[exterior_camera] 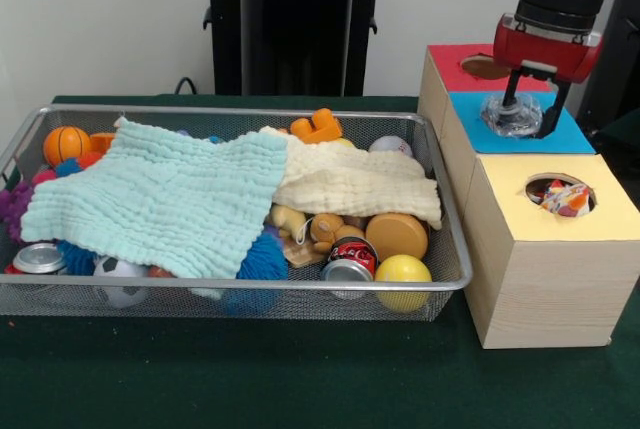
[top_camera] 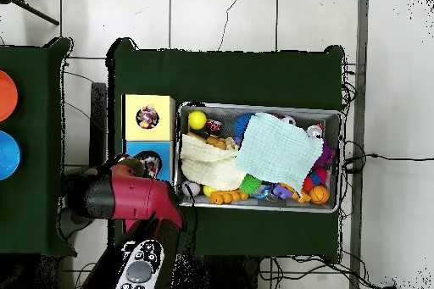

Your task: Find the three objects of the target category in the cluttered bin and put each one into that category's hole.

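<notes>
1. Gripper (exterior_camera: 528,109) hangs over the blue-topped box (exterior_camera: 560,137), fingers down on either side of a clear crumpled plastic thing (exterior_camera: 510,117), holding it right at the blue hole.
2. Overhead: red arm (top_camera: 127,194) covers most of the blue box; clear thing shows only as a dark blob at the hole, details can't tell.
3. Three boxes in a row, right of the bin in front view: red top (exterior_camera: 455,67) far, blue mid, yellow top (exterior_camera: 600,204) near.
4. Yellow hole holds a crumpled wrapper, red/white/orange (exterior_camera: 566,197).
5. Red hole (exterior_camera: 484,67) looks dark, contents can't tell.
6. Wire mesh bin (exterior_camera: 452,249) sits on green table cloth (exterior_camera: 300,379), touching or just beside the boxes.
7. Mint-green cloth (exterior_camera: 160,199) covers the bin's left and mid; cream cloth (exterior_camera: 350,181) lies right of it, overlapped by the green one's edge.
8. Near right corner: yellow ball (exterior_camera: 403,274), cola can (exterior_camera: 350,257) just left of it, tan round lid-like obj (exterior_camera: 396,235) behind.
9. Near left: another can (exterior_camera: 38,259), small soccer ball (exterior_camera: 118,271), blue spiky ball (exterior_camera: 265,259) under the green cloth's edge.
10. Far left: mini basketball (exterior_camera: 66,143). Far mid: orange toy (exterior_camera: 317,127). White ball (exterior_camera: 390,145) at far right.
11. Wooden toy figs (exterior_camera: 318,229) between cream cloth and cola can.
</notes>
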Controlling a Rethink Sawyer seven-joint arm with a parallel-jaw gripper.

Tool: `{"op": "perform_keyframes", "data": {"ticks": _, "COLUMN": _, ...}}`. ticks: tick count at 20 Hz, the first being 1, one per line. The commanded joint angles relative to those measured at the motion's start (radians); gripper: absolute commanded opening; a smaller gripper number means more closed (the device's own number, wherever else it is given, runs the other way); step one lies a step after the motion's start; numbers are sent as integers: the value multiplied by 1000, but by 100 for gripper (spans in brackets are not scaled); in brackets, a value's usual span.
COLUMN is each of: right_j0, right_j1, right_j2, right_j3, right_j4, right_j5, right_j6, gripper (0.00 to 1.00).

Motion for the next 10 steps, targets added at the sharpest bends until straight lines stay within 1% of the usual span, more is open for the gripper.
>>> {"op": "perform_keyframes", "data": {"ticks": 1, "right_j0": -53, "right_j1": 10, "right_j2": 69, "right_j3": 67, "right_j4": 32, "right_j5": 71, "right_j6": 185, "gripper": 100}}
{"op": "perform_keyframes", "data": {"ticks": 4, "right_j0": -51, "right_j1": 16, "right_j2": 57, "right_j3": 63, "right_j4": 34, "right_j5": 68, "right_j6": 193, "gripper": 100}}
{"op": "perform_keyframes", "data": {"ticks": 5, "right_j0": -47, "right_j1": 21, "right_j2": 48, "right_j3": 54, "right_j4": 22, "right_j5": 64, "right_j6": 183, "gripper": 100}}
{"op": "perform_keyframes", "data": {"ticks": 6, "right_j0": -60, "right_j1": 15, "right_j2": 67, "right_j3": 64, "right_j4": 24, "right_j5": 63, "right_j6": 174, "gripper": 0}}
{"op": "perform_keyframes", "data": {"ticks": 10, "right_j0": -77, "right_j1": 8, "right_j2": 88, "right_j3": 74, "right_j4": 20, "right_j5": 43, "right_j6": 158, "gripper": 0}}
